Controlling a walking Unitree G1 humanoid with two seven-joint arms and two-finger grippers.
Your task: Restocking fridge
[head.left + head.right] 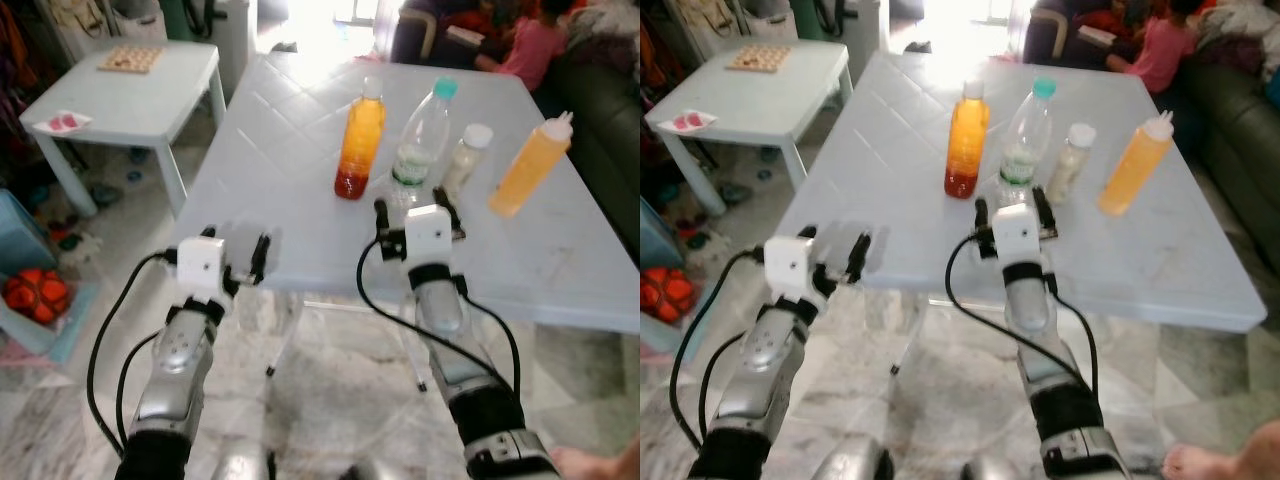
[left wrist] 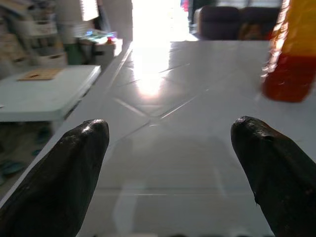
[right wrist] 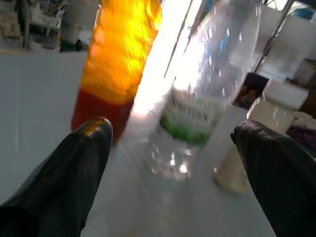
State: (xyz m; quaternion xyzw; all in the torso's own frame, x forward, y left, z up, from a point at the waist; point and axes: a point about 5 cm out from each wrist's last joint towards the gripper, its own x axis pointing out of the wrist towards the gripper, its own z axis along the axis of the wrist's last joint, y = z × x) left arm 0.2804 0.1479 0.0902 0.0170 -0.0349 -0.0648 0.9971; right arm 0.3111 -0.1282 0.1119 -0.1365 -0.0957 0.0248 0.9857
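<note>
Four containers stand in a row on the white table: an orange-and-red drink bottle, a clear water bottle with a teal cap and green label, a small white-capped bottle, and a yellow squeeze bottle. My right gripper is open just in front of the water bottle, which sits between its fingertips in the right wrist view. My left gripper is open over the table's near left edge, with the orange bottle off to its right.
A smaller white side table with a wooden board stands at the far left. People sit on a dark sofa at the back right. A red ball lies on the floor at left. A bare foot shows at the bottom right.
</note>
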